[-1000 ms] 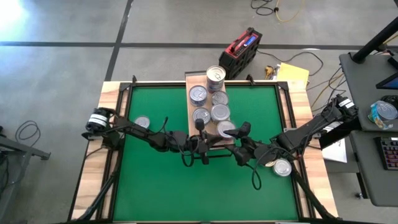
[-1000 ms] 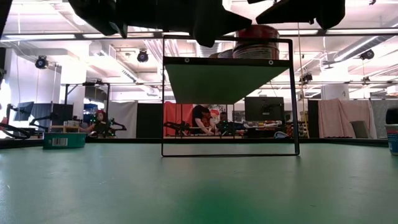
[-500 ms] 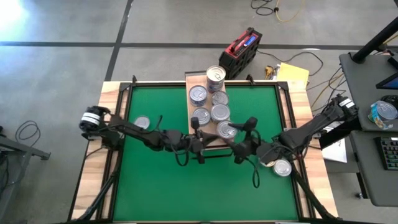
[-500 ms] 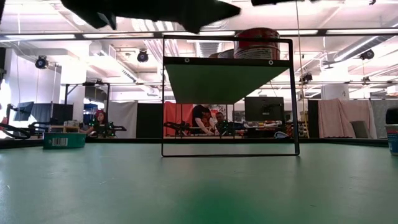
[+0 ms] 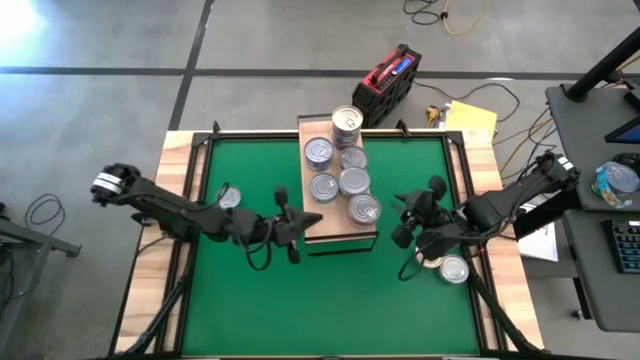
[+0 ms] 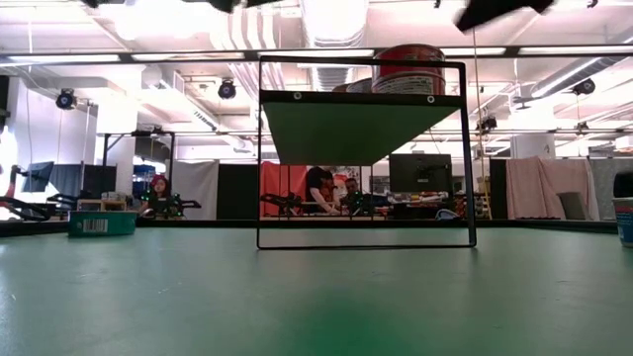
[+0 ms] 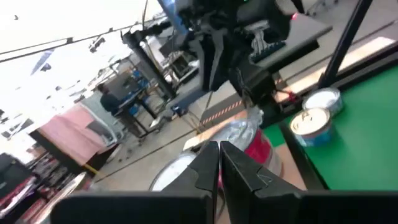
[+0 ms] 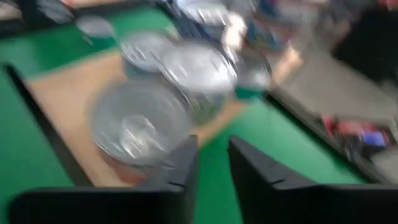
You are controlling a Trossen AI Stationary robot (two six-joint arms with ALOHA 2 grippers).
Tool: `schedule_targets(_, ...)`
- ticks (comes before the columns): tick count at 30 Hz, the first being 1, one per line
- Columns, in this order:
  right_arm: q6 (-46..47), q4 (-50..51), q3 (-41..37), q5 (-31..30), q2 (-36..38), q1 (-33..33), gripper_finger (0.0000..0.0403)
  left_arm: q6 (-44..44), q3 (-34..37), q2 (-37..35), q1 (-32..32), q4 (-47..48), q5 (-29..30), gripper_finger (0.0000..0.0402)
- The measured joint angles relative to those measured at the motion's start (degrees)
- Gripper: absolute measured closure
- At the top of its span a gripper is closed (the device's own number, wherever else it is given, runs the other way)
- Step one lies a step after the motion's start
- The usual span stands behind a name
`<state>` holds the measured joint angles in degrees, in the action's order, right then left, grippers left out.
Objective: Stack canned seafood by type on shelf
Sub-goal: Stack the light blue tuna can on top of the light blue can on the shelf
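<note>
At centre frame in the overhead view, the shelf (image 5: 335, 190) holds five cans showing lids — one at the far end (image 5: 346, 121), then (image 5: 318, 151), (image 5: 353, 158), (image 5: 323, 186), (image 5: 354, 181) — with a sixth (image 5: 364, 208) nearest the camera end; whether any sit on others beneath cannot be told from above, though the tabletop view shows a red-banded can (image 6: 409, 67) on top. Off the shelf, one can (image 5: 228, 198) lies on the green mat (image 5: 250, 290) at left and one, (image 5: 454, 269) and a gold-lidded one partly hidden beside it (image 5: 432, 261), at lower right. By this count the job looks roughly two-thirds done, with three cans left to place. The left gripper (image 5: 288, 222) hangs beside the shelf's left edge, fingers pressed together and empty; the right gripper (image 5: 405, 222) hovers just right of the shelf, fingers slightly apart, holding nothing.
</note>
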<state>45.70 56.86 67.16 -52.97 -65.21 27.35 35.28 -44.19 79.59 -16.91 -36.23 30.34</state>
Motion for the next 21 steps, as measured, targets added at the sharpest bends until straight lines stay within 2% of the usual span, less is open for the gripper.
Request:
schedule_targets(2, 7.63, 6.37, -0.33, 1.52, 0.00, 0.00, 0.0364, 0.00, 0.89, -2.33, -0.77, 1.40, 0.68, 0.0401)
schedule_targets(4, 12.01, 9.67, -1.60, 2.89, 0.00, 0.00, 0.0383, -0.01, 1.82, -4.77, -1.38, 2.00, 0.63, 0.0401)
schedule_targets(7, 14.86, 8.91, -3.75, 5.16, 0.03, 0.00, 0.0392, -0.20, 2.83, -7.93, -1.88, 2.31, 1.15, 0.0401)
schedule_targets(14, 15.77, 4.80, -8.02, 5.44, 0.11, -0.83, 0.0394, -0.25, 4.05, -13.39, -2.87, 4.06, 5.21, 0.0401)
schedule_targets(21, 7.02, -6.16, -12.02, 5.85, 0.15, -4.15, 0.0394, -0.40, 4.05, -15.37, -2.94, 7.62, 6.52, 0.0401)
